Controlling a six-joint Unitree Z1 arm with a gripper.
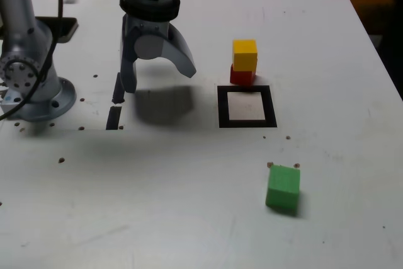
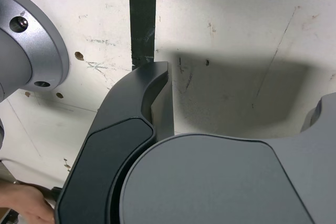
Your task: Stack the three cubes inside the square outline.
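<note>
We are holding the claw (image 1: 158,80) wide open and empty above the table (image 1: 157,218), with the square outline (image 1: 271,106) lying toward the exterior view's right. The yellow cube (image 1: 245,55) is sitting on the red cube (image 1: 243,75), just behind the outline as the exterior view shows it, and the green cube (image 1: 283,187) is resting alone, nearer the camera. We are judging that the step in hand is choosing and reaching a first cube. Since green is looking slightly larger, we are favouring it as the base: we are aiming to straddle it squarely, lining the fingers up with two opposite faces, closing gently, lifting straight up and centring it over the white before releasing. We are keeping wide of the red-and-yellow pair, because a brushing fingertip could be toppling it.
</note>
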